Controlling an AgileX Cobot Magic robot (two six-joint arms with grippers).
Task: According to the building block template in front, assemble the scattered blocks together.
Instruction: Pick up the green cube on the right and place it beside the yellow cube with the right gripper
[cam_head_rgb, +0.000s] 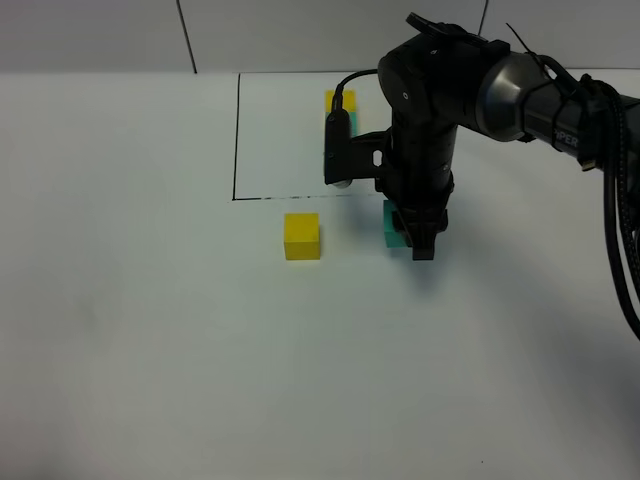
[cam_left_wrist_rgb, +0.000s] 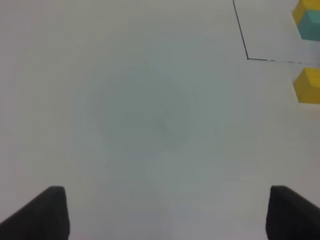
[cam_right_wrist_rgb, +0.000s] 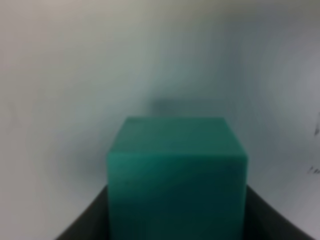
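The loose yellow cube (cam_head_rgb: 301, 236) sits on the white table just in front of the black outline (cam_head_rgb: 237, 140). The loose teal cube (cam_head_rgb: 392, 229) is a short way to its right, between the fingers of my right gripper (cam_head_rgb: 413, 240). In the right wrist view the teal cube (cam_right_wrist_rgb: 176, 170) fills the gap, with a finger (cam_right_wrist_rgb: 85, 220) against each side. The template pair (cam_head_rgb: 340, 108), yellow over teal, stands inside the outline and is partly hidden by the right arm. My left gripper (cam_left_wrist_rgb: 162, 215) is open and empty over bare table; the yellow cube (cam_left_wrist_rgb: 308, 85) and template (cam_left_wrist_rgb: 307, 20) show at that view's edge.
The right arm's black body and cables (cam_head_rgb: 610, 180) come in from the right and hang over the outlined area. The outline's corner (cam_left_wrist_rgb: 247, 58) shows in the left wrist view. White table (cam_head_rgb: 150, 350) lies all around.
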